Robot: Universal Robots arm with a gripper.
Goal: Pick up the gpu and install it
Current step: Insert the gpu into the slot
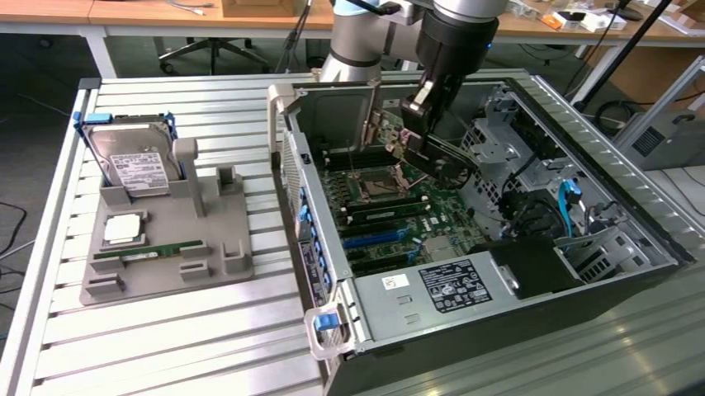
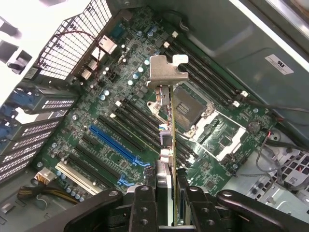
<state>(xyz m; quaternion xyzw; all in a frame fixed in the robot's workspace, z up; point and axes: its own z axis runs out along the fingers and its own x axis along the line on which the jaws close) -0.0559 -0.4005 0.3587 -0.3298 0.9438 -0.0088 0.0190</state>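
Wrist view: gripper (image 2: pixel 167 195) clamps gpu (image 2: pixel 167 129) edge-on, long axis extending away, bracket (image 2: pixel 167 72) farthest.

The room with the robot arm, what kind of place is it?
Probably a robotics lab or workshop. An open computer case sits on a slatted metal table, the gripper holds a gpu over the motherboard, and desks with an office chair stand behind.

surface: slatted table (image 1: pixel 165 346), likely metal | on it: grey parts holder (image 1: pixel 165 223) (exterior view's left), open pc case (image 1: pixel 496 359)
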